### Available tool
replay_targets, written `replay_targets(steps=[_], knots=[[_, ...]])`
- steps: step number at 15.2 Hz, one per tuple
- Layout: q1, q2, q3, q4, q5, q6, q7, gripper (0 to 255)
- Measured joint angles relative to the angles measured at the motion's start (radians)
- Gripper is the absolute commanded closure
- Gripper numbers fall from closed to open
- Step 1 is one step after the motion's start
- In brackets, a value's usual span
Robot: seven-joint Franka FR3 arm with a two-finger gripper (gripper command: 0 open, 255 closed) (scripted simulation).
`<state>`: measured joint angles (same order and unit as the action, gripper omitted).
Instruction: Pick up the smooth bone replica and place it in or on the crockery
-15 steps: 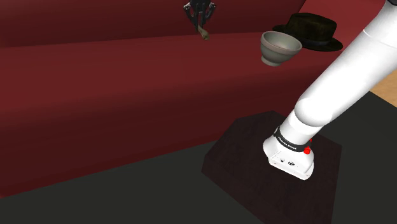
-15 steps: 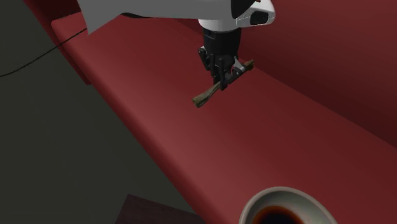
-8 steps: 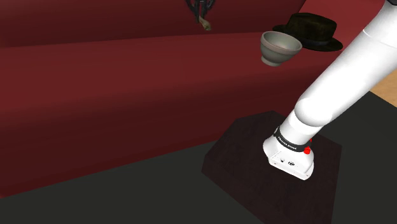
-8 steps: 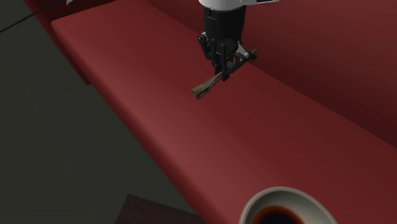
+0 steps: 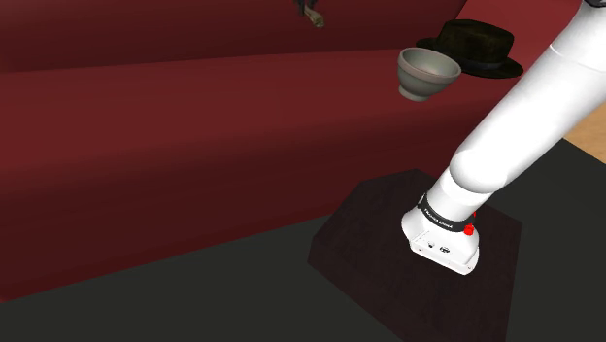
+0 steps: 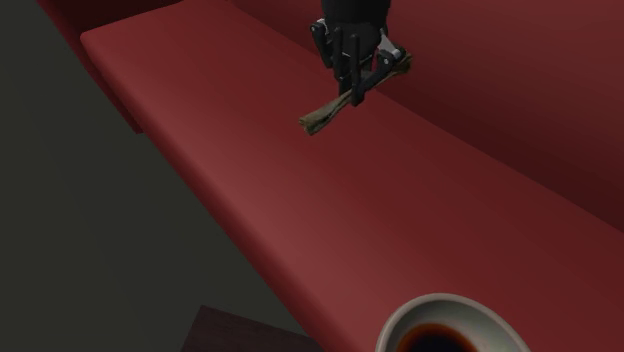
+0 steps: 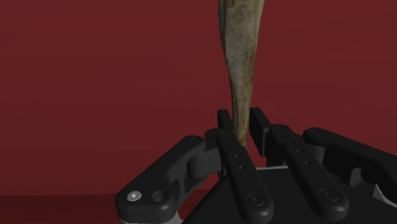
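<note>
A thin brownish-grey bone [image 6: 345, 100] hangs in the air above the dark red sofa seat [image 6: 330, 190], clasped near its middle by my black gripper [image 6: 356, 88], which is shut on it. In the wrist view the bone [image 7: 240, 70] runs straight out from between the fingers [image 7: 228, 137]. At the shoulder view's top edge one end of the bone [image 5: 312, 17] shows below the gripper. The grey bowl [image 5: 426, 73] stands on the seat toward the shoulder view's right; its rim [image 6: 440, 305] with a dark inside shows at the second exterior view's bottom edge.
A black hat [image 5: 473, 45] lies on the seat just behind the bowl. The sofa's backrest [image 6: 520, 90] rises behind the seat. My white arm [image 5: 515, 126] climbs from the dark stand [image 5: 388, 262] on a dark floor [image 6: 90, 250].
The gripper has risen with the bone held in it, moving toward the top edge in both exterior views. The bowl and hat have stayed in place.
</note>
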<state>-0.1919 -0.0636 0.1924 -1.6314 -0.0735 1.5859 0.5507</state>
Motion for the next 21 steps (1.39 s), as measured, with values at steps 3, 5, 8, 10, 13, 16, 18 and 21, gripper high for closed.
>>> replay_targets(steps=[3, 5, 8, 10, 13, 16, 18, 21], knots=[[-0.003, -0.010, -0.003, 0.023, 0.002, -0.032, -0.009, 255], [-0.016, -0.073, -0.021, -0.042, 0.012, -0.028, -0.040, 255], [-0.032, -0.172, -0.051, -0.140, 0.022, -0.024, -0.087, 255], [-0.040, -0.239, -0.072, -0.204, 0.025, -0.024, -0.118, 255], [-0.053, -0.332, -0.107, -0.301, 0.024, -0.017, -0.167, 255], [-0.065, -0.428, -0.145, -0.371, 0.015, -0.041, -0.216, 255], [-0.073, -0.491, -0.169, -0.422, 0.006, -0.050, -0.248, 255], [-0.088, -0.577, -0.215, -0.481, -0.018, -0.072, -0.305, 255]])
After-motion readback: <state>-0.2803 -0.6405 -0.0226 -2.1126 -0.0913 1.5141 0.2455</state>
